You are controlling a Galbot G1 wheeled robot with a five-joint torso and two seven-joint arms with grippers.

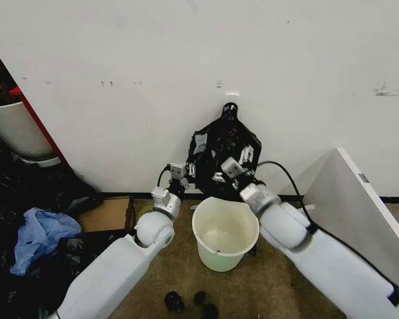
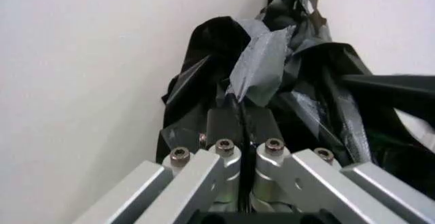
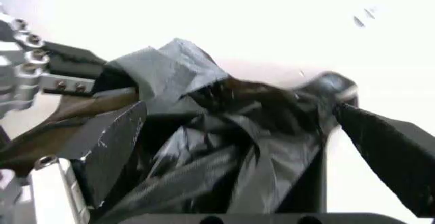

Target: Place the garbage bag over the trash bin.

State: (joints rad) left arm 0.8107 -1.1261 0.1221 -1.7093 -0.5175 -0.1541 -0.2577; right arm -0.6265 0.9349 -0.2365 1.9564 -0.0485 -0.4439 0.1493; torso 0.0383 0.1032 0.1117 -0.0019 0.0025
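Above the trash bin [image 1: 225,234], garbage bag [image 1: 221,151] pinched in left claw [image 1: 184,170]

The trash bin [image 1: 225,236] stands on the floor near the wall [image 1: 186,60], between the two arms. The garbage bag [image 1: 223,149] hangs just behind and above it, against the wall. The left gripper [image 1: 179,174] is at the bag's left edge, the right gripper [image 1: 234,163] at its front.
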